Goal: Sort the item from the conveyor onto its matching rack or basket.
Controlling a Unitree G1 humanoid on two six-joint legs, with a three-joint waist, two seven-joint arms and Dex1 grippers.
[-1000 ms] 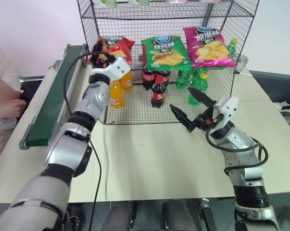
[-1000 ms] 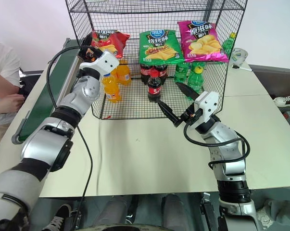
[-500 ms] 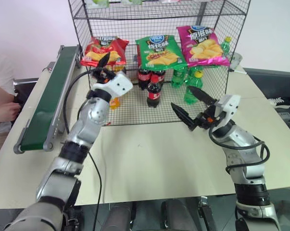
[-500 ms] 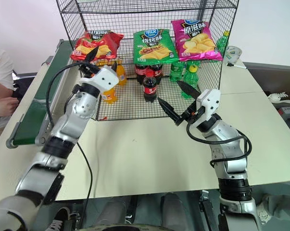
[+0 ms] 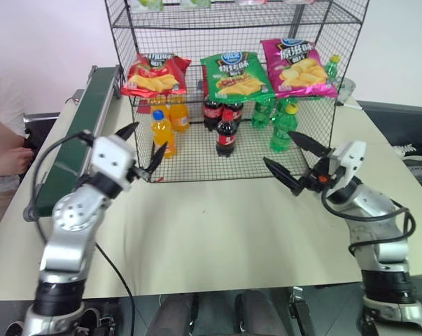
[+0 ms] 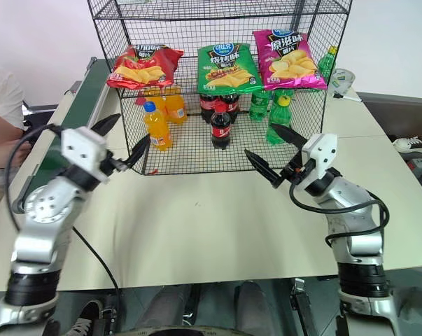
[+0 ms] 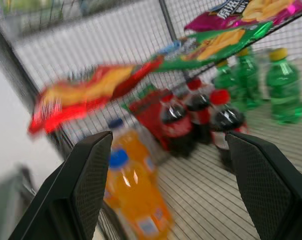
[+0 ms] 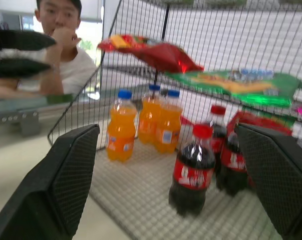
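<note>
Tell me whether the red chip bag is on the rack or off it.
On it: the red chip bag lies flat on the rack's middle tier.

Head stereo cameras look forward and down over the table (image 5: 217,231) toward the black wire rack (image 5: 238,84). Each wrist camera looks along its fingers, close and low, into the rack's bottle tier; all share the orange bottles (image 8: 121,125).
</note>
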